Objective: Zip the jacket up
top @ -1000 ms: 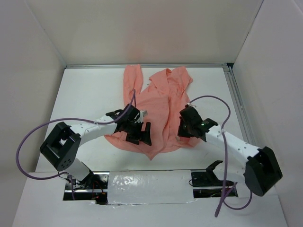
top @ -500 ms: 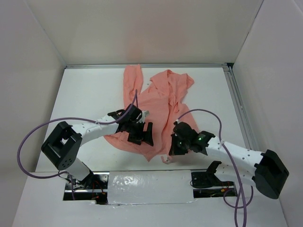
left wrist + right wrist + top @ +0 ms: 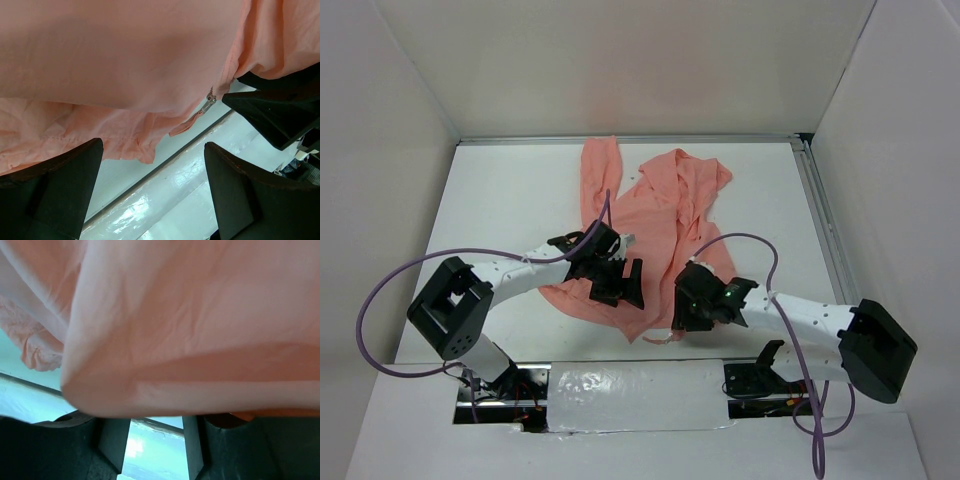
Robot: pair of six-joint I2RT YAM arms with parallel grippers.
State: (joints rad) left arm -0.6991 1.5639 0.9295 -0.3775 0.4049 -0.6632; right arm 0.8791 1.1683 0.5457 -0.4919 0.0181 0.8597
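**Right arm swings in to the near hem**

Swinging in from the right edge of the jacket (image 3: pixel 655 210), the right gripper (image 3: pixel 682 312) now sits at the near hem. The right front panel has come with it and is folded toward the middle. The left gripper (image 3: pixel 618 285) has not shifted. Its fingers (image 3: pixel 60 175) stand wide, holding nothing, over the left part of the hem.

The jacket lies crumpled in the middle of the table (image 3: pixel 510 200), collar far and hem point near, so the front opening runs near to far. Cloth drapes over the right fingers, but they are opening and do not pinch it. The zipper pull (image 3: pixel 211 98) hangs at the hem edge between the two grippers, just beyond the left gripper's right finger. The right arm looks nearer to it.
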